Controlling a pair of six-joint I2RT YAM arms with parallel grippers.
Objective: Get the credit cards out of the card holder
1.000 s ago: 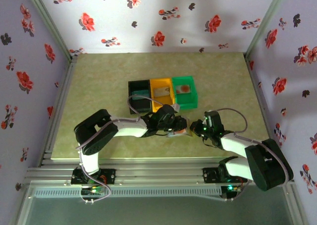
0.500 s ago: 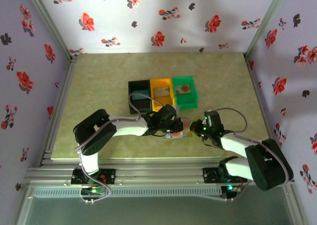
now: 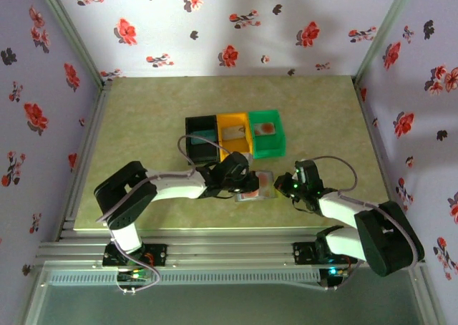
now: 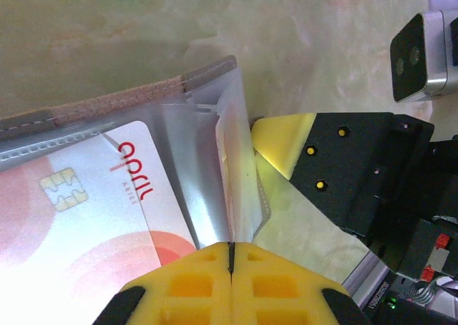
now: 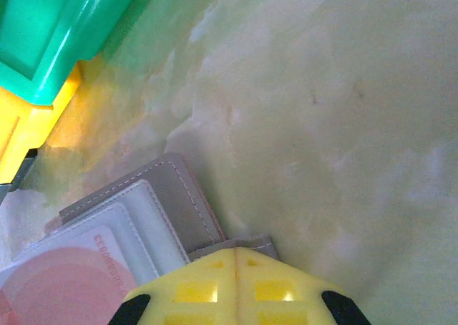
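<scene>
Left hand (image 4: 229, 264) pinched shut on the card holder's (image 4: 193, 139) clear sleeve, right hand (image 5: 235, 268) clamped shut on its corner, pale card (image 4: 86, 210) inside.

Bins (image 3: 236, 135) wall off twelve o'clock from the holder (image 3: 261, 183); my right gripper (image 3: 282, 186) crowds three (table (image 3: 136, 117) open toward six).

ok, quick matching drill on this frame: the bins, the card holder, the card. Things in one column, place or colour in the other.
1. green bin
2. black bin
3. card holder
4. credit card

a. left end of the bin row
b. inside a clear sleeve
c. grey, stitched edge
d. right end of the bin row

Pairs: 1-d, 2-a, 3-c, 4-b
</scene>
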